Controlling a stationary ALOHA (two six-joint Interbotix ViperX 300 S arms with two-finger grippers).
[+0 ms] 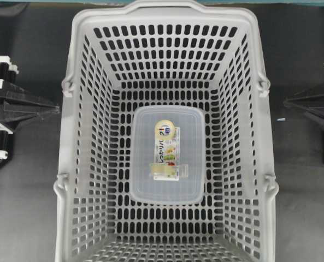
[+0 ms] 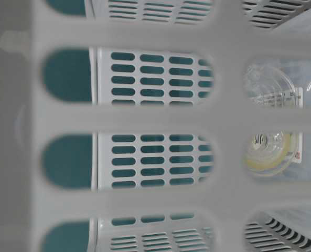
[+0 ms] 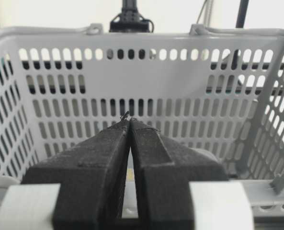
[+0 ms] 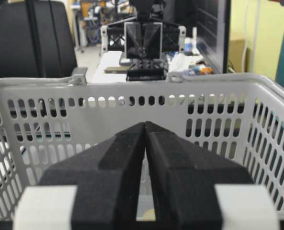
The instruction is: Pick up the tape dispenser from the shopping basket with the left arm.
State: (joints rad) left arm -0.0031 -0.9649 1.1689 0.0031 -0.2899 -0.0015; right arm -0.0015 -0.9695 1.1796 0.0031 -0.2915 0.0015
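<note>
inside the shopping basket (image 1: pixel 167 19), the tape dispenser (image 1: pixel 166 150) tops a tub (image 1: pixel 142 180)

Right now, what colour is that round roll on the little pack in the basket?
Cream, on the tape dispenser, clearest in the overhead view.

The label on the tape dispenser (image 1: pixel 166 151) carries print in blue, green and red, but only the larger black characters, 'しっかりパ', can be read. No other text is legible anywhere.
</note>
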